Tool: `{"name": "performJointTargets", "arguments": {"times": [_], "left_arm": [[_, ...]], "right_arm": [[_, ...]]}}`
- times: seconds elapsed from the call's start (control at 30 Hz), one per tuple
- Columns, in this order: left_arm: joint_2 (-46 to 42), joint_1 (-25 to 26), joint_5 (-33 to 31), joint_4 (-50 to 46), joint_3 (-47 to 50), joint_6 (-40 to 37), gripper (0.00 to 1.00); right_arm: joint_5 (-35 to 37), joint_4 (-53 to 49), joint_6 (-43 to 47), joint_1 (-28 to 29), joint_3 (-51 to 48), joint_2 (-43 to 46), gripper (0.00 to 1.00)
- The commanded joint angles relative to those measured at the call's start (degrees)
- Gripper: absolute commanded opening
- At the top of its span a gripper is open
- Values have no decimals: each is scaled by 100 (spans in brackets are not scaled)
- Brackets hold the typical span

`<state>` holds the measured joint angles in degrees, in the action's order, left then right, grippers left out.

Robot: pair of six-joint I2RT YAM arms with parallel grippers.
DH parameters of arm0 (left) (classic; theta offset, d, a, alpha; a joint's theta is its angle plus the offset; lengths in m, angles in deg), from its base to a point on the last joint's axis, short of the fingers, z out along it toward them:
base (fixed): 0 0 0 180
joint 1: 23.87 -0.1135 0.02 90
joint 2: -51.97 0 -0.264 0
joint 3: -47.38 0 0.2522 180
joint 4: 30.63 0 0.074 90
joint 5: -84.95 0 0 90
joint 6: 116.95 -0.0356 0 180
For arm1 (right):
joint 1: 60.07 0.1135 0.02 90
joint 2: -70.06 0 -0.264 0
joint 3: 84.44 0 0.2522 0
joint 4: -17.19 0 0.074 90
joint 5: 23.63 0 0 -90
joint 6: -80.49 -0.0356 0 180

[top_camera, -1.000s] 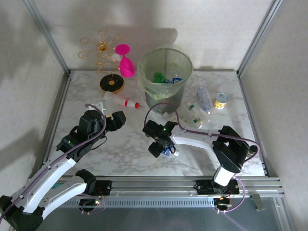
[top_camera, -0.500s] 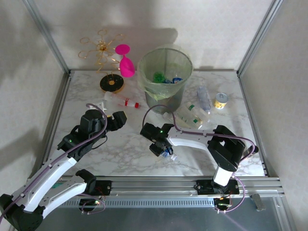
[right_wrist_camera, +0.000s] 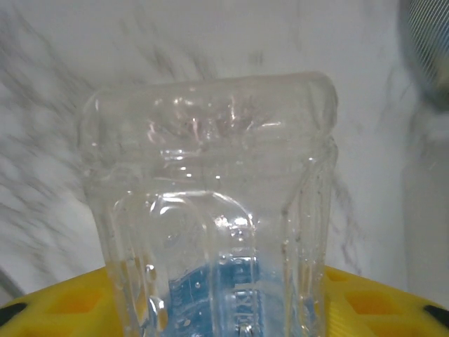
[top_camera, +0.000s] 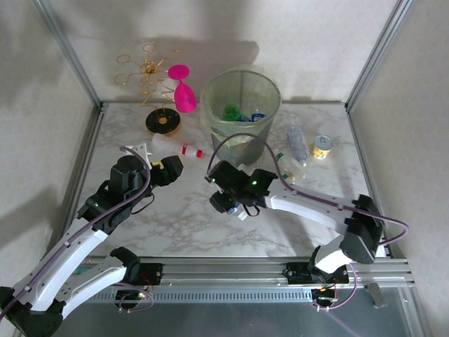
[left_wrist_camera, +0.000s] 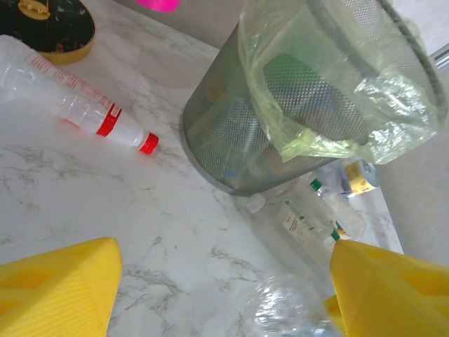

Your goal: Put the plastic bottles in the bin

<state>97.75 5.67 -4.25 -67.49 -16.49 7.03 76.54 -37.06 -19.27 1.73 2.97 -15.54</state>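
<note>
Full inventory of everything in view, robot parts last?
bin: 1, grey-green, pale green liner, back centre; bottles inside, count unclear
red-capped bottle: 1, clear, left of bin
green-capped bottles: at least 2, clear, right of bin
bottle by can: 1, clear
can: 1, yellow label, far right
goblet: 1, pink, left of bin
wire stand: 1, gold, black base, back left
held bottle: 1, clear, blue label, in right jaws
left gripper: 1, yellow jaws open, near red-capped bottle
right gripper: 1, yellow jaws shut on held bottle
</note>
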Motion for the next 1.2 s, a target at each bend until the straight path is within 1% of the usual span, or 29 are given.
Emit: {"name": "performJointTargets", "arguments": {"times": [0.0,0.13,0.2,0.27,0.33,0.37,0.47,0.63,0.73,0.93,1.17], "left_arm": [[39,30,-20,30,-260,-163,78],[154,26,42,132,-349,-198,78],[206,29,67,177,-385,-207,78],[262,32,113,245,-410,-207,78],[337,32,166,305,-454,-216,78],[372,31,188,330,-471,-216,78],[446,27,265,454,-504,-216,78],[561,32,413,577,-553,-232,78],[598,26,473,591,-562,-273,78],[673,27,558,645,-548,-353,78],[710,29,623,741,-478,-347,78]], "right_arm": [[-126,-37,27,-83,673,451,45],[-400,13,35,-593,1557,717,45],[-579,163,-27,-1010,1934,792,45],[-993,345,-144,-1527,2307,764,45],[-1279,531,-316,-2018,2698,608,45],[-1359,599,-398,-2161,2880,501,44],[-1171,736,-860,-2659,3446,49,43],[-1014,734,-2004,-3481,4149,-826,43],[-764,432,-2522,-3682,4643,-1387,43],[-465,-291,-3245,-3698,5459,-2334,40],[-16,-890,-3701,-3693,5449,-2788,42]]}}
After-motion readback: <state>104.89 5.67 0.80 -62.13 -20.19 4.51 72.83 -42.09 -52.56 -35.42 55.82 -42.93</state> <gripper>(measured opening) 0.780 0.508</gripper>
